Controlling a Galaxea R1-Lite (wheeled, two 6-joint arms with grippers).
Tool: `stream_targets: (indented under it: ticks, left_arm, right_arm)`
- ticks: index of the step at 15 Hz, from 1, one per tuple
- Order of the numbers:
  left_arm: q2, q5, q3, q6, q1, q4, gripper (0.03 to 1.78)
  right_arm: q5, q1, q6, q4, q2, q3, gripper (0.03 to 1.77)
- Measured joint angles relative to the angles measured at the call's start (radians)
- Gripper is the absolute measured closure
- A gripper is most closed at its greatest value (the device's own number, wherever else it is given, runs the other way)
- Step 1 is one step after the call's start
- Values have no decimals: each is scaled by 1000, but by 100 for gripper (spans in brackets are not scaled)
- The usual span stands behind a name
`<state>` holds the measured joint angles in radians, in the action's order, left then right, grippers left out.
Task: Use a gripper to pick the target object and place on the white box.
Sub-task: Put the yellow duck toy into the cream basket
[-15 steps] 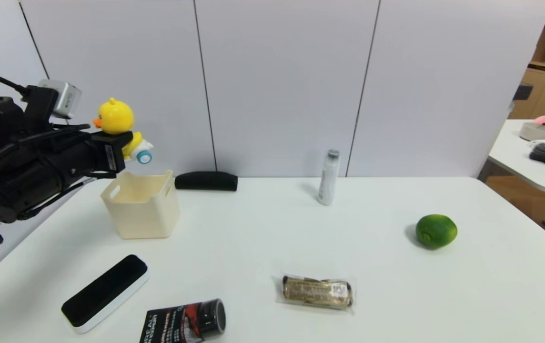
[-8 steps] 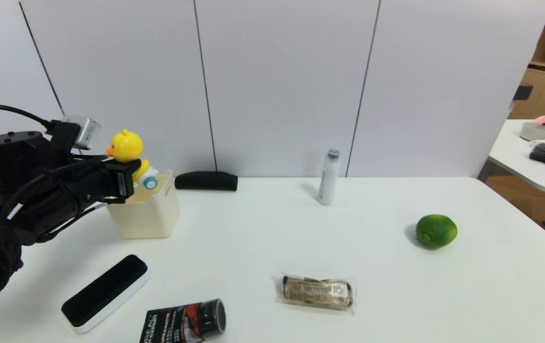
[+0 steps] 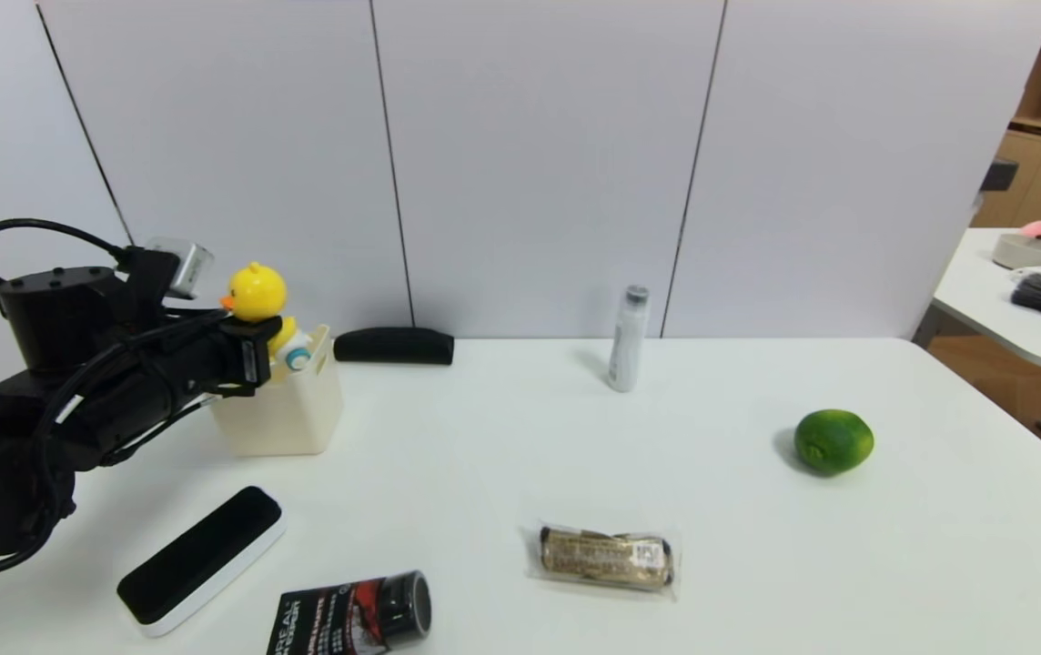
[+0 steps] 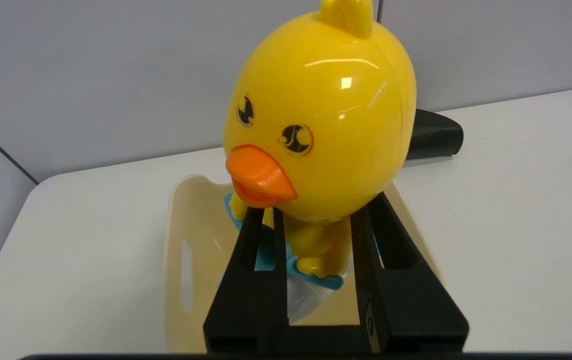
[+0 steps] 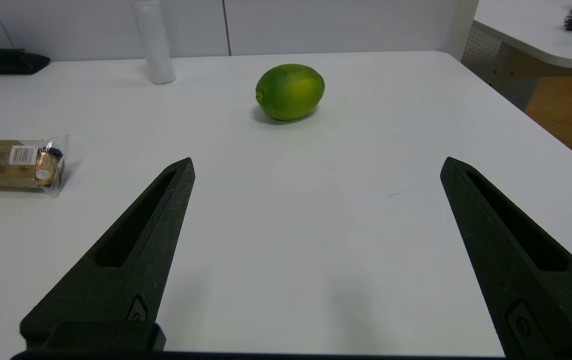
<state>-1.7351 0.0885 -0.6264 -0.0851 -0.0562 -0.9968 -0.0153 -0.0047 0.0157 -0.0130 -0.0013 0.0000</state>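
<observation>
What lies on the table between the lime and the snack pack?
Nothing: bare table separates the lime from the snack pack, clearest in the right wrist view.

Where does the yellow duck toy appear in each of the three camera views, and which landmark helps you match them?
Head view: yellow duck toy at the left, in the left gripper, over the white box.
Left wrist view: fills the centre, gripped between the black jaws, box below.
Right wrist view: not in it.
Shared landmark: the black case by the wall.
</observation>
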Motion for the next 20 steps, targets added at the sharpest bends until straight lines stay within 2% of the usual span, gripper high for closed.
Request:
stream_targets:
  ticks: [7,20]
  left_arm:
    - [-46,2,-68,-1,-8,-4,142]
    - [-61,0,-67,1,-25,-10,142]
  right_arm:
    - [0,0,0,0,0,0,10]
    - [0,0,0,0,0,0,10]
